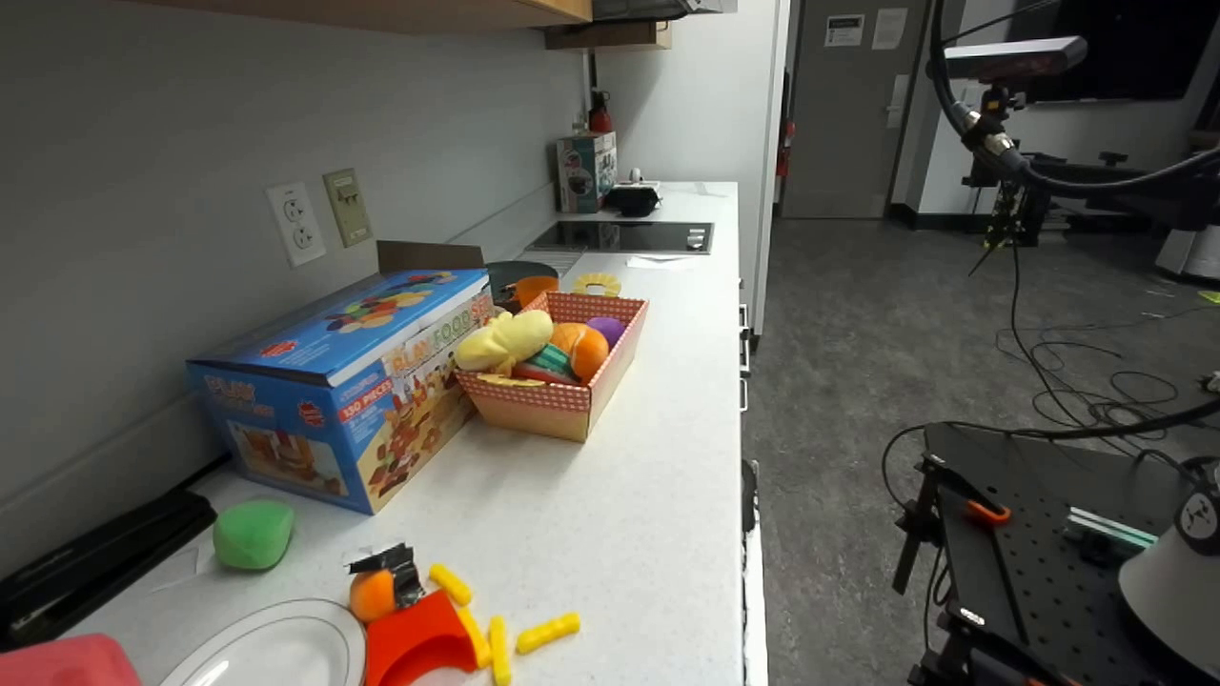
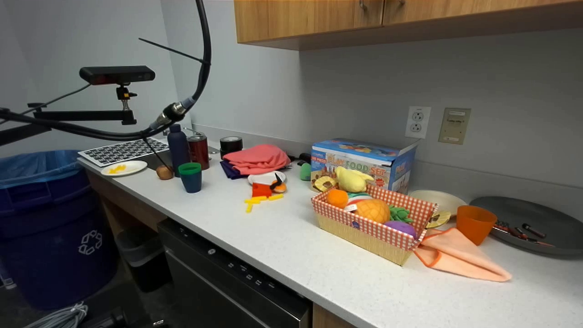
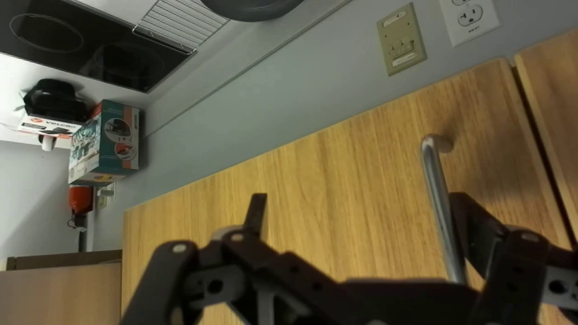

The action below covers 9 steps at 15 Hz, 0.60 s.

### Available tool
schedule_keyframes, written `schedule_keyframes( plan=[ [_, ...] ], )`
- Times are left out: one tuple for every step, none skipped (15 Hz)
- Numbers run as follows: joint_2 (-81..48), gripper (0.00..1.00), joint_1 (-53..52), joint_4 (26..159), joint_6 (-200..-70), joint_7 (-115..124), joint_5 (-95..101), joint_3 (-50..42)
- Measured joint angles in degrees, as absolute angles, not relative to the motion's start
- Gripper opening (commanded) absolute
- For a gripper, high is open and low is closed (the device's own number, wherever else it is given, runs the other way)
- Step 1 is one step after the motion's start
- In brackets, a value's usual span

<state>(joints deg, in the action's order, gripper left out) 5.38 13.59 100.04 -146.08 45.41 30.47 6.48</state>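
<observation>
My gripper is open in the wrist view, its two dark fingers spread wide. A silver bar handle on a wooden cabinet door shows between the fingers, close to the right one. I cannot tell whether that finger touches the handle. The handle's lower end is hidden behind the gripper body. The door looks shut, with a narrow gap to the neighbouring door. In an exterior view the upper cabinet hangs above the counter. The gripper is out of sight in both exterior views.
Under the cabinet stand a blue play food box and a checkered basket of toy food. An orange cup and a dark pan are beside them. A cooktop lies farther along. A cable hangs in view.
</observation>
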Motion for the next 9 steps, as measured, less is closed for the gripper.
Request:
schedule_keyframes(
  plan=[
    [5.1,1.00,13.2,99.8,-145.9,45.9,31.0,6.0],
    [5.1,1.00,12.8,99.8,-145.7,46.2,31.3,5.6],
    [5.1,1.00,12.3,99.8,-145.4,46.3,31.3,5.2],
    [5.1,1.00,11.9,99.9,-145.1,46.3,31.4,4.9],
    [5.2,1.00,11.6,100.1,-144.8,46.3,31.4,4.6],
    [5.4,1.00,11.2,100.4,-144.4,46.3,31.4,4.4],
    [5.6,1.00,10.9,100.9,-144.0,46.3,31.4,4.2],
    [6.1,1.00,10.7,101.6,-143.6,46.4,31.4,4.0],
    [6.6,1.00,10.6,102.3,-143.1,46.6,31.4,3.9]
  ],
)
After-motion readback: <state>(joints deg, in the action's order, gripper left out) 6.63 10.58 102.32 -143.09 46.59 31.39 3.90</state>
